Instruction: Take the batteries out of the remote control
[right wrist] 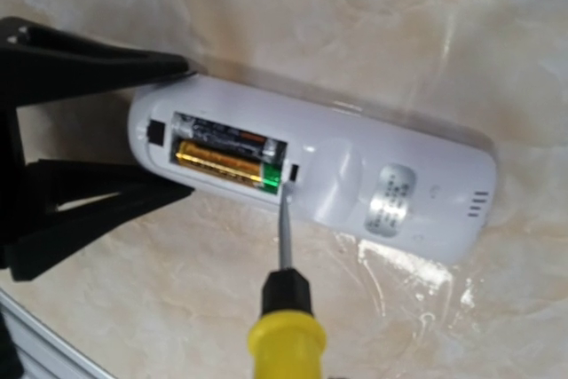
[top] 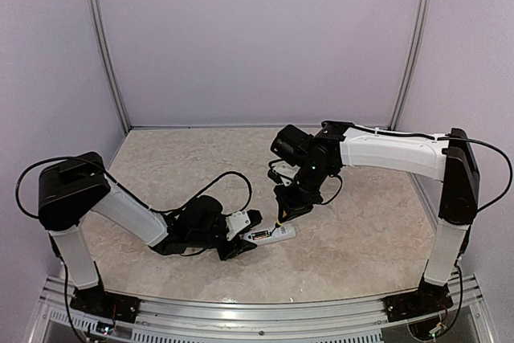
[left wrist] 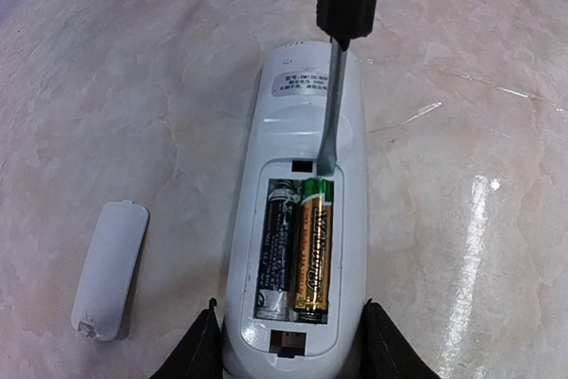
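Note:
The white remote control (left wrist: 297, 130) lies back-up on the table with its battery bay open. A dark battery (left wrist: 279, 250) and a brassy-gold battery (left wrist: 313, 250) sit side by side in the bay. My left gripper (left wrist: 293, 357) is shut on the remote's near end, one black finger (left wrist: 197, 352) against each side. My right gripper (top: 287, 205) is shut on a yellow-handled screwdriver (right wrist: 286, 330). Its blade tip (right wrist: 286, 191) rests at the bay's edge beside the gold battery's green end (right wrist: 272, 177). The right gripper's own fingers are out of the right wrist view.
The small white cover piece (left wrist: 108, 268) lies on the table behind the remote, apart from it. The table top is marbled beige (top: 361, 230), with purple walls round it and a metal rail (top: 241, 311) along the near edge.

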### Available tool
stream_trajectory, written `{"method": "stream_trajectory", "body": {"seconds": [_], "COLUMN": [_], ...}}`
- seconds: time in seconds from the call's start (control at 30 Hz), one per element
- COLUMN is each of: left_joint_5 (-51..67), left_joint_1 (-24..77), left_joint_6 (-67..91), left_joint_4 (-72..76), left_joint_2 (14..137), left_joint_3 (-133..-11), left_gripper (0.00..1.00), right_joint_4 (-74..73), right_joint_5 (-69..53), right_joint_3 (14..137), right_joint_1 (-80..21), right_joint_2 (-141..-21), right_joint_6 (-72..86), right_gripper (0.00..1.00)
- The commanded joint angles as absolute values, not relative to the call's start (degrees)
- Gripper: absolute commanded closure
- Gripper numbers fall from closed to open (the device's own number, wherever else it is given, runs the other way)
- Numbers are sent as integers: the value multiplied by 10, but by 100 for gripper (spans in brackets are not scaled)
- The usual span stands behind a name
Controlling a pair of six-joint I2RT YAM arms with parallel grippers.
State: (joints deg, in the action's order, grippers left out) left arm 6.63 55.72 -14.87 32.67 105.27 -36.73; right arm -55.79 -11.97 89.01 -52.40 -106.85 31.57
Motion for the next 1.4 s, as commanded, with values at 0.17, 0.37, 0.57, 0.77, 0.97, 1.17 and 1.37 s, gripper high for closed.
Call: {"method": "stream_trajectory", "body": {"seconds": [0.17,0.37,0.57,0.77,0.97,1.17,1.37], "left_joint_5": [44,43,44,43,43,42,43], "left_joint_1": [559,560,560,560,560,562,563], "left_joint_6": [-157,-156,-157,-156,-158,-159,-161], "left_joint_4": [274,273,273,273,268,261,256], "left_joint_2": [1066,1066,1067,1067,1068,1069,1071], "left_joint_3": [-371,-371,-371,-371,-375,-380,-384], "left_gripper": [71,71,72,72,72,73,73], "right_joint_4": [-531,-535,-524,-476,-425,-353,-339], "right_joint_5": [-161,-147,-130,-155,-193,-251,-290], "right_joint_3": [879,881,874,822,793,770,765], "right_joint_1": [-529,-529,-529,-523,-517,-511,-509], "right_joint_2": [-1080,-1086,-1088,-1078,-1048,-1009,-990], "right_joint_6": [326,325,319,304,291,308,313], "right_gripper": [100,100,100,100,100,100,100]}}
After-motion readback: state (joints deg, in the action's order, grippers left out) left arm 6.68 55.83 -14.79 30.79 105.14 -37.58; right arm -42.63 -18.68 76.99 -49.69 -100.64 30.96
